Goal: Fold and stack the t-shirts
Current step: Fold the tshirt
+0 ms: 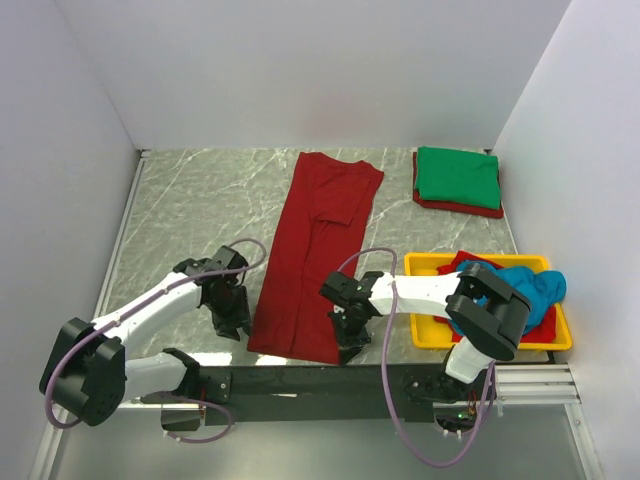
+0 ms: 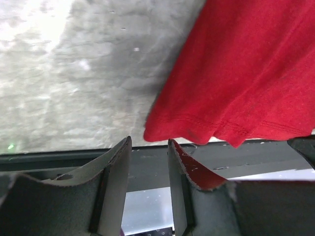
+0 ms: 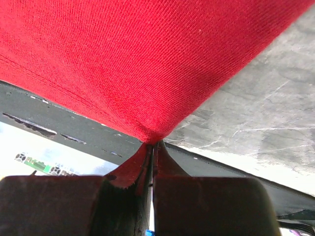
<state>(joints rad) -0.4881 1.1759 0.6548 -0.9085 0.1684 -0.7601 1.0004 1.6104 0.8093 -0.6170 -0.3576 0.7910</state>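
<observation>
A dark red t-shirt (image 1: 318, 250), folded lengthwise into a long strip, lies on the table from the back to the near edge. My right gripper (image 1: 349, 347) is shut on its near right corner (image 3: 152, 129). My left gripper (image 1: 234, 322) is open and empty just left of the shirt's near left corner (image 2: 162, 129), not touching it. A folded green t-shirt (image 1: 457, 177) lies on a folded dark red one (image 1: 460, 207) at the back right. A teal blue t-shirt (image 1: 530, 284) lies crumpled in the yellow tray (image 1: 420, 300) over red cloth.
The yellow tray stands at the right, close behind my right arm. A black rail (image 1: 300, 380) runs along the table's near edge under both grippers. White walls close in the left, back and right sides.
</observation>
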